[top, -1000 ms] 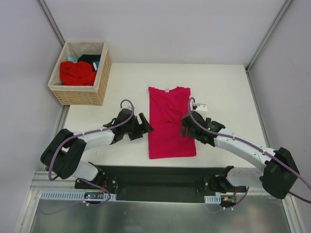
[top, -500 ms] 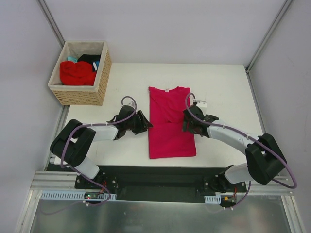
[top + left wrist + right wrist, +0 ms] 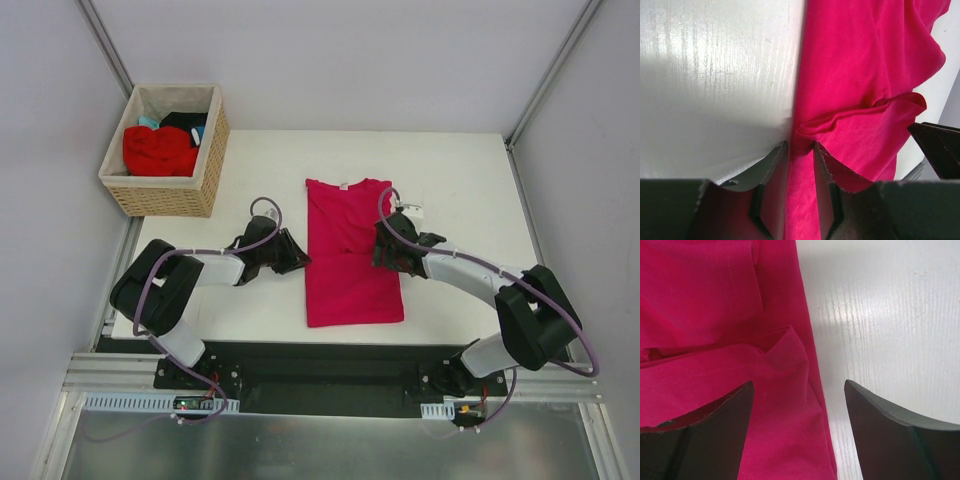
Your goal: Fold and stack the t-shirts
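Observation:
A crimson-pink t-shirt (image 3: 350, 275) lies folded into a long strip on the white table (image 3: 470, 180), with its neck label at the far end. My left gripper (image 3: 298, 255) is at the strip's left edge. In the left wrist view its jaws (image 3: 800, 145) stand narrow, with the shirt's edge (image 3: 855, 75) lying between them, not yet pinched. My right gripper (image 3: 385, 250) is at the strip's right edge. In the right wrist view it (image 3: 799, 385) stands open astride that edge: one finger is over the cloth (image 3: 715, 305) and the other over bare table.
A woven wicker basket (image 3: 170, 197) stands at the back left, on the table's corner. It holds a brighter red tee (image 3: 158, 150), a black one (image 3: 185, 120) and a bit of teal (image 3: 148, 122). Grey walls close in the sides and back.
My left gripper has stayed at the shirt's left edge and closed from wide open to a narrow gap. My right gripper has edged inward over the right edge and stays open.

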